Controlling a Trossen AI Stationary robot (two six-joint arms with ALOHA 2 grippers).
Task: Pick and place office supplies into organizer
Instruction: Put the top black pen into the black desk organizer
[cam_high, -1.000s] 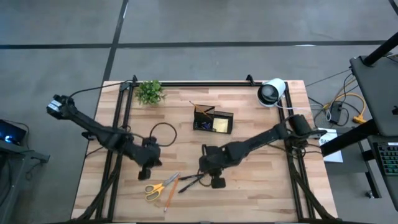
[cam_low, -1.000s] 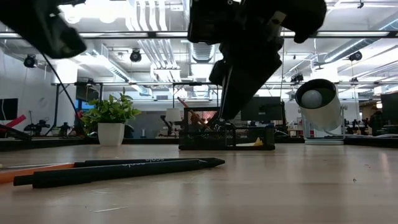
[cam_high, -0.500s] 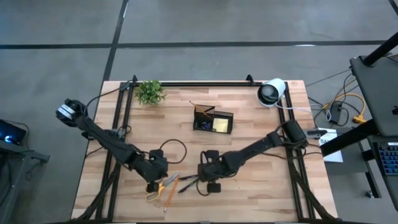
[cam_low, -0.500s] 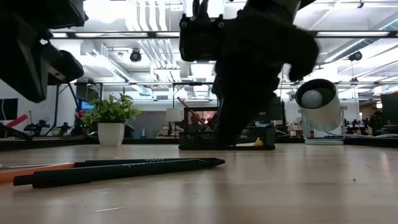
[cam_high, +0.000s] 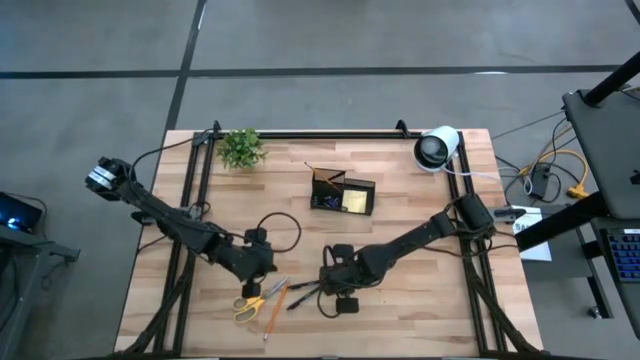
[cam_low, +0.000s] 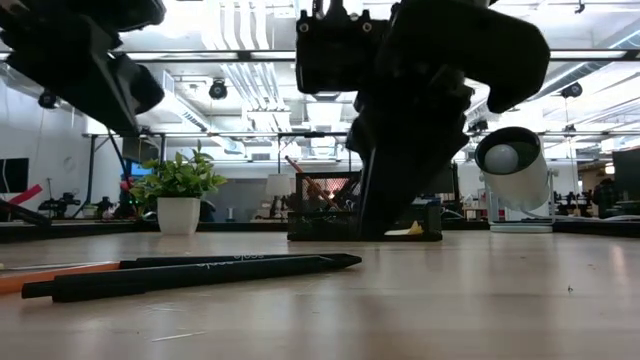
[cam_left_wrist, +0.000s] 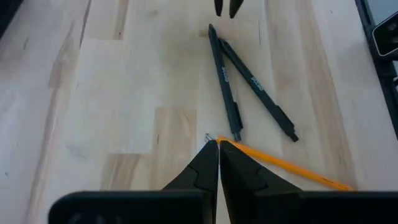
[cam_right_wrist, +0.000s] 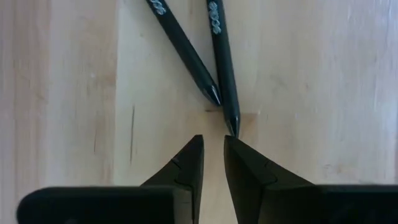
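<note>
Entry: my right gripper (cam_right_wrist: 213, 152), fingers narrowly parted and empty, has dropped beside the two dark slim pens (cam_right_wrist: 221, 43) at the table's six o'clock, poised to pinch; my left gripper (cam_left_wrist: 218, 149), closed and empty, has shifted toward the orange pencil (cam_left_wrist: 286, 165); the black mesh organizer (cam_high: 342, 192) waits at twelve.

You're looking at a light wood butcher-block counter (cam_high: 420, 310) with a black metal frame (cam_high: 300, 133) running along its far edge and down both sides. Around it the floor (cam_high: 320, 40) is plain grey concrete crossed by dark seam lines. Off the right side there's a dark desk (cam_high: 610, 130) with a tangle of cables (cam_high: 555, 175) beside it, orange and white ones in the mix. From counter height the room behind opens up into a big workshop: white ceiling ducts (cam_low: 245, 80), bright overhead lights (cam_low: 180, 15) and black rails overhead. A small potted plant (cam_low: 178, 195) in a white pot sits at the far edge, and a white-and-black lamp (cam_low: 512, 165) stands off to the right.
</note>
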